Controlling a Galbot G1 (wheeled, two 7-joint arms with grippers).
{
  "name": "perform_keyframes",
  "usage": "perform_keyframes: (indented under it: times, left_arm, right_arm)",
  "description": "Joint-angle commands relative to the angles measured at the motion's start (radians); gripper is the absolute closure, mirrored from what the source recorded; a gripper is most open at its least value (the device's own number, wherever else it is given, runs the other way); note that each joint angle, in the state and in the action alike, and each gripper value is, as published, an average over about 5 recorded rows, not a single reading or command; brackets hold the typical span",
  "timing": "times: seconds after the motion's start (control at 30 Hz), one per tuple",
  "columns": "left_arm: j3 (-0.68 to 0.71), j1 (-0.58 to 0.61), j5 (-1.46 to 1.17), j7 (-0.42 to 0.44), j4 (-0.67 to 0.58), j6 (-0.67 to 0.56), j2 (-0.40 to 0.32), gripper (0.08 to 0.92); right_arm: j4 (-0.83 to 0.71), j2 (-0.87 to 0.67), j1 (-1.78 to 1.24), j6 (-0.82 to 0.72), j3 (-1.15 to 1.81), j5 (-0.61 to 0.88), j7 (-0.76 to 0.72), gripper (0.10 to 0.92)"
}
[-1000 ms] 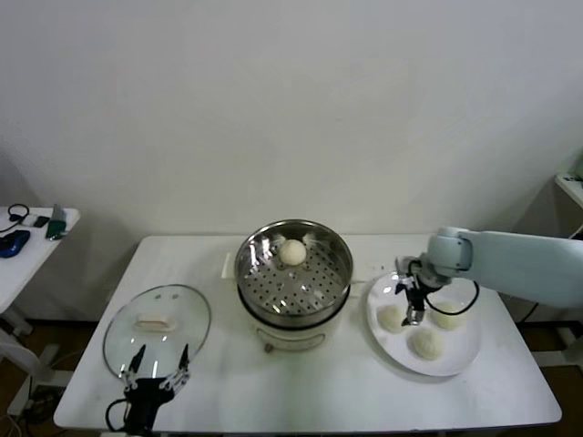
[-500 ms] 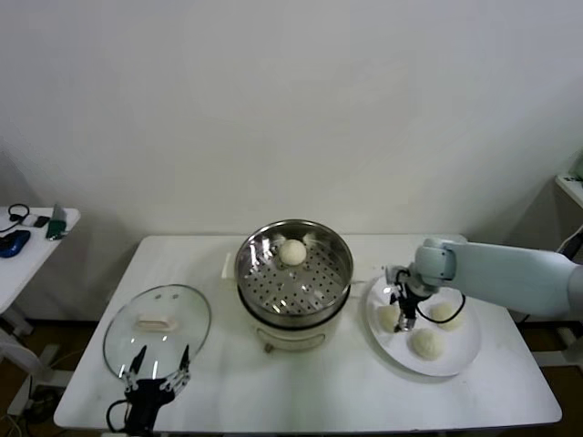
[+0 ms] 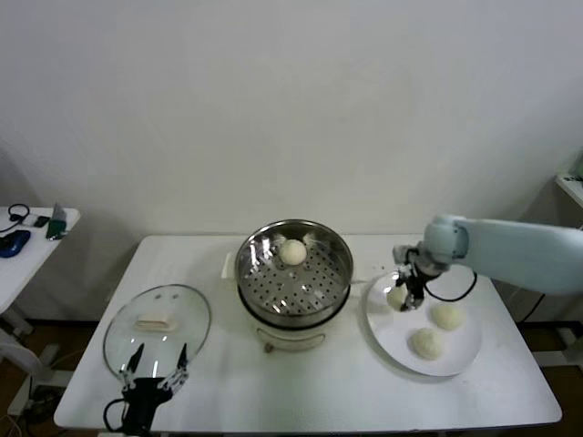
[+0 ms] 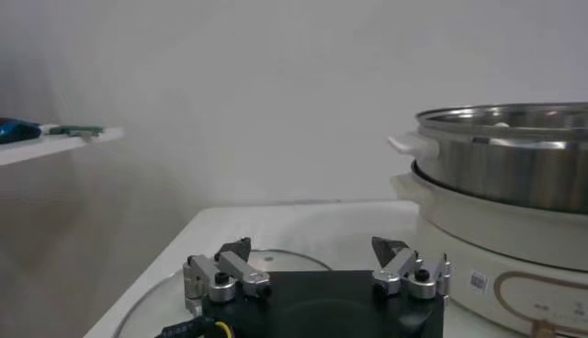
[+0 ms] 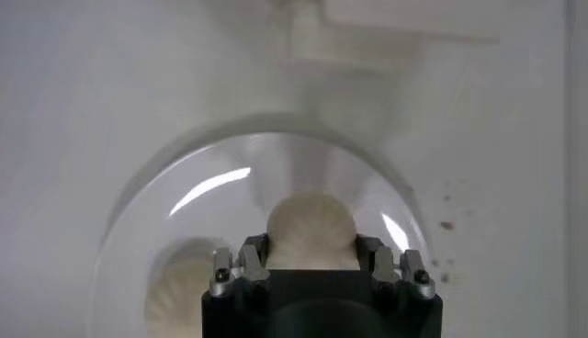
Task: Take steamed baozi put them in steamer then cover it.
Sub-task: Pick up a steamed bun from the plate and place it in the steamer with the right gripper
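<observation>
The white surface (image 3: 273,382) lies open along its front edge between the cover (image 3: 157,330) and the white plate (image 3: 455,355), and bare room also runs behind the steamer (image 3: 293,269) toward the wall; a small side table (image 3: 32,238) stands apart off the robot's left. The plate sits near the surface's right end, just beside the steamer base, its far rim close under the right pincer (image 3: 404,298). That pincer hangs over the plate's steamer-side edge, its fingers closed on the flanks of a steamed baozi (image 5: 310,230), which fills the gap between them in the right wrist view and appears lifted slightly off the plate. The bun is round, smooth and cream-white, with no long axis to speak of. Two more buns (image 3: 446,316) rest on the plate, near each other and well apart from the held one, and a fourth (image 3: 292,252) lies on the perforated floor at the far side of the shiny steel basket. The cover lies flat on the surface at the robot's left, clear glass with a metal rim, its oblong cream handle (image 3: 153,321) running roughly left to right. The left pincer (image 3: 157,373) waits well above the near part of the cover, fingers spread wide and holding nothing
</observation>
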Motion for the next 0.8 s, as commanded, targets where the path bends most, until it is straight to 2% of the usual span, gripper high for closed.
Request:
perform_keyframes:
  times: [0.03, 0.23, 0.43, 0.8]
  left_arm:
    - [0.002, -0.001, 0.001, 0.000, -0.006, 0.002, 0.003, 0.177]
    - [0.005, -0.003, -0.003, 0.000, -0.021, 0.006, 0.004, 0.177]
    - [-0.004, 0.003, -0.011, -0.001, -0.035, 0.004, 0.003, 0.177]
    - [-0.002, 0.038, -0.007, -0.012, -0.053, -0.012, -0.011, 0.177]
  right_arm:
    - [0.166, 0.085, 0.450, 0.008, -0.065, 0.228, -0.092, 0.397]
    - [0.165, 0.304, 0.356, -0.092, 0.137, 0.366, -0.006, 0.394]
    - [0.080, 0.523, 0.175, -0.136, 0.170, 0.370, 0.065, 0.389]
    - [-0.117, 0.640, -0.087, -0.136, 0.112, 0.246, 0.113, 0.384]
